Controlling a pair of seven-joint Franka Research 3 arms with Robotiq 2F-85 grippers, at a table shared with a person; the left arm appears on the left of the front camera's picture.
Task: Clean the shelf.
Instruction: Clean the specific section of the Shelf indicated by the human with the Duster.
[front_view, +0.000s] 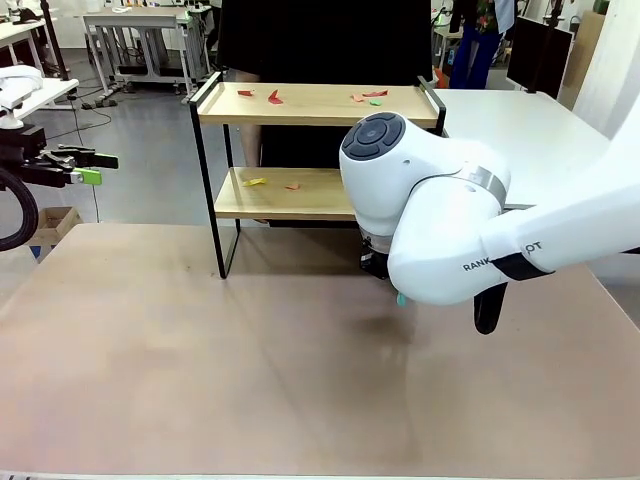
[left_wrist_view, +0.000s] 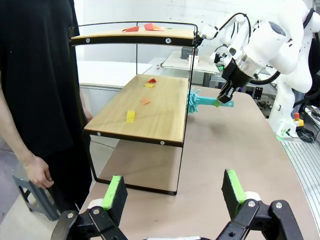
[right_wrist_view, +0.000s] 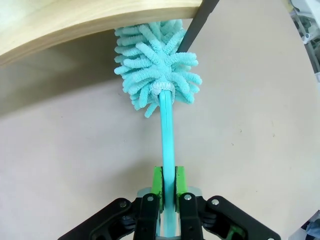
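The right gripper (right_wrist_view: 168, 180) is clamped narrow on the handle of a teal duster (right_wrist_view: 159, 65), whose long axis runs straight out toward 12 o'clock. Its fluffy head sits at the end of the shelf (right_wrist_view: 75, 20), against the lower board's edge and seemingly touching it, with a black frame post (right_wrist_view: 197, 25) at 1 o'clock. The paper scraps (left_wrist_view: 130, 116) lie farther in along that board. The left gripper (left_wrist_view: 174, 186) stands wide and empty, well apart, so the right arm is nearer.
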